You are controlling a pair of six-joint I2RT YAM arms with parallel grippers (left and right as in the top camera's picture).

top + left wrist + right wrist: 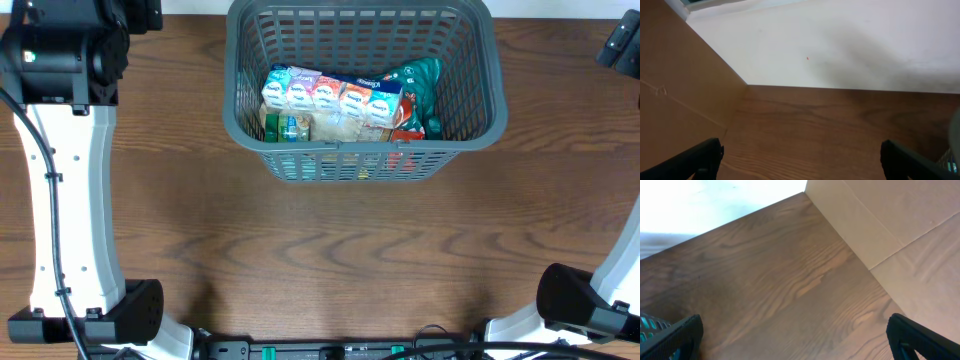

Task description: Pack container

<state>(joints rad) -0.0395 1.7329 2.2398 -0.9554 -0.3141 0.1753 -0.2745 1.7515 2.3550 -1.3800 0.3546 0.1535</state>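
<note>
The large grey slotted container stands at the table's far middle. Inside lie a row of small colourful cartons, a green packet and a red packet. My left gripper is open and empty over bare wood left of the container; a sliver of the container shows at the right edge of the left wrist view. My right gripper is open and empty over bare wood right of the container, whose corner shows at lower left in the right wrist view.
The left arm rises along the table's left side and the right arm sits at the right side. Brown cardboard walls flank the table, with a white wall behind.
</note>
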